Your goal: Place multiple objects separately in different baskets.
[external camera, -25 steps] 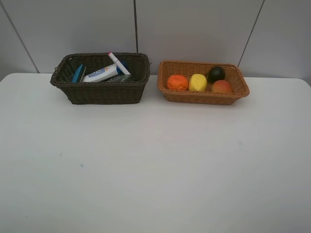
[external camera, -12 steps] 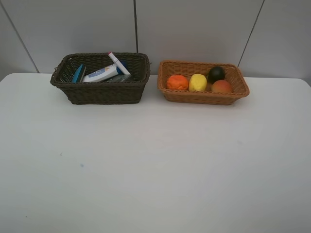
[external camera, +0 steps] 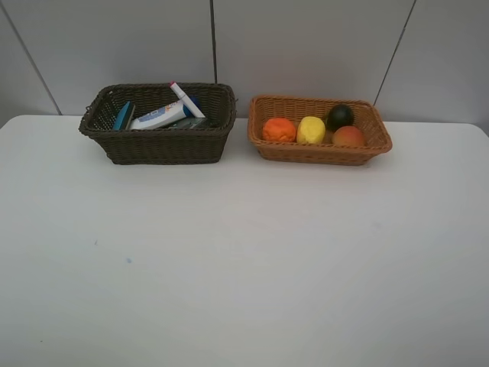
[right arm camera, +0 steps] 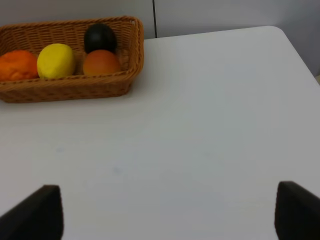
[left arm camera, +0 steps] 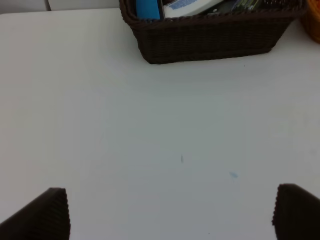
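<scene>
Both the left gripper [left arm camera: 170, 215] and right gripper [right arm camera: 167, 215] are hanging wide apart and empty over the table [external camera: 244, 252], while tube [external camera: 159, 116], marker [external camera: 186, 99] and eraser [external camera: 123, 116] are lying in the dark basket [external camera: 160, 144] and orange [external camera: 279, 129], lemon [external camera: 311, 129], mangosteen [external camera: 340, 116] and peach [external camera: 349, 136] are sitting in the tan basket [external camera: 317, 153].

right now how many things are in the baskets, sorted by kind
Fruit in the light basket: 4 - orange, lemon, mangosteen, peach
Non-fruit items showing in the dark basket: 4 - tube, marker, eraser block, pump bottle, mostly hidden
Baskets: 2
Total: 8 items, 2 baskets
</scene>
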